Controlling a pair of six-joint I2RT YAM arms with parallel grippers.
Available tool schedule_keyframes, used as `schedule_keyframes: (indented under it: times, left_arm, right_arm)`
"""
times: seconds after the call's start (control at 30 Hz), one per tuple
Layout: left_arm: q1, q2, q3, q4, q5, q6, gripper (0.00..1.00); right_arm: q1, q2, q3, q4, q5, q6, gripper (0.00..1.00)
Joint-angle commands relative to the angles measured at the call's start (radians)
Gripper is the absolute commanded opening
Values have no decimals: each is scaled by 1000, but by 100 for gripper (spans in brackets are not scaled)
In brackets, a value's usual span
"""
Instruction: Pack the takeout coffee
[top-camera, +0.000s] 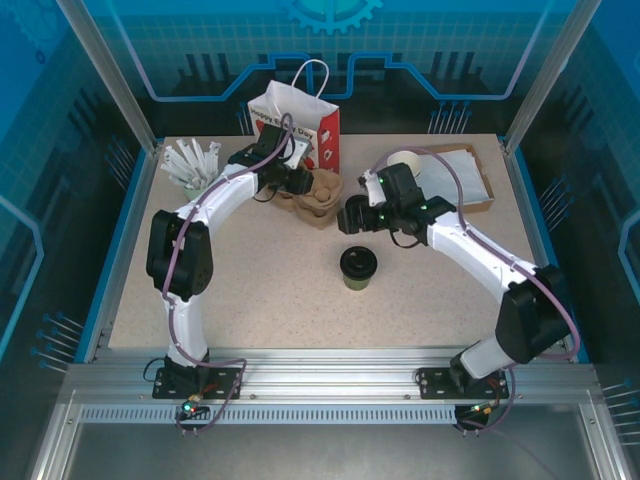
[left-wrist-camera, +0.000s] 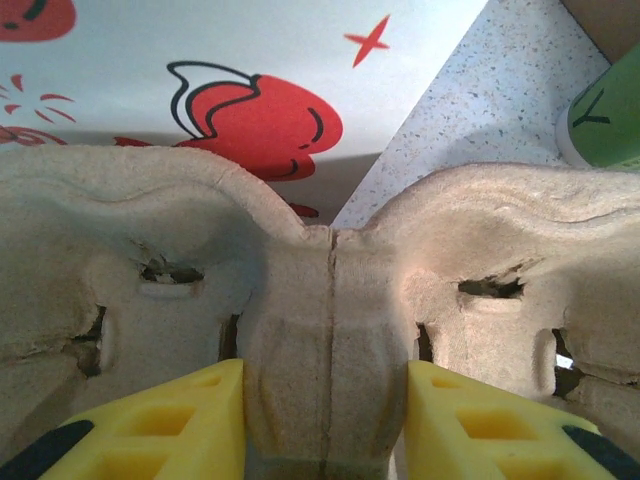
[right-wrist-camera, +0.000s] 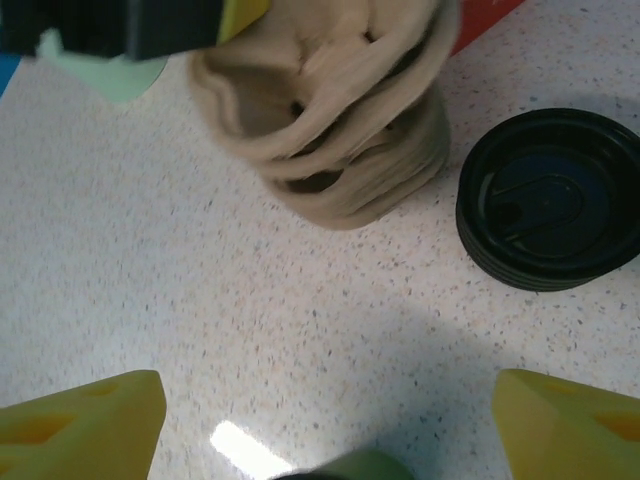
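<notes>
My left end effector (left-wrist-camera: 325, 405) is clamped on the middle ridge of the moulded beige pulp cup carrier (left-wrist-camera: 330, 290), one yellow finger (left-wrist-camera: 160, 425) pressed to each side. From above, it (top-camera: 298, 185) sits at the far middle of the speckled worktop (top-camera: 250, 290), just in front of a white paper bag with red print (top-camera: 295, 120). My right end effector (right-wrist-camera: 328, 395) hangs over bare worktop with its fingers wide apart, just beside the carrier.

The takeout coffee (top-camera: 359, 267), a small olive-green paper cup under a round black plastic lid, stands upright near the worktop's centre, near my right end effector (top-camera: 352, 217) on the side towards the arm bases, and apart from the carrier. From above the lid covers most of the cup, so little of the green wall shows.

In the right wrist view a sliver of olive green is cut off at the bottom edge; it is the takeout coffee. A squat stack of black lids (right-wrist-camera: 550, 200) lies right of the carrier there. In the left wrist view a green cup (left-wrist-camera: 610, 110) is cropped by the right edge.
</notes>
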Motion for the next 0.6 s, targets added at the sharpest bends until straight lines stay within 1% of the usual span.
schedule_keyframes:
  times: [0.0, 0.17, 0.4, 0.47, 0.57]
  left_arm:
    - [11, -3, 28, -28, 13, 32, 41]
    - [18, -11, 22, -43, 7, 25, 41]
    - [25, -29, 13, -48, -22, 48, 42]
    - [26, -31, 9, -43, -4, 42, 42]
    - [26, -28, 9, -41, 14, 29, 42]
  right_arm:
    - [-16, 70, 65, 81, -42, 48, 79]
    - [-37, 154, 101, 105, -56, 66, 70]
    - [-41, 206, 125, 110, -63, 68, 67]
    - [-42, 220, 129, 120, -67, 72, 66]
    - [-53, 244, 133, 150, -118, 90, 63]
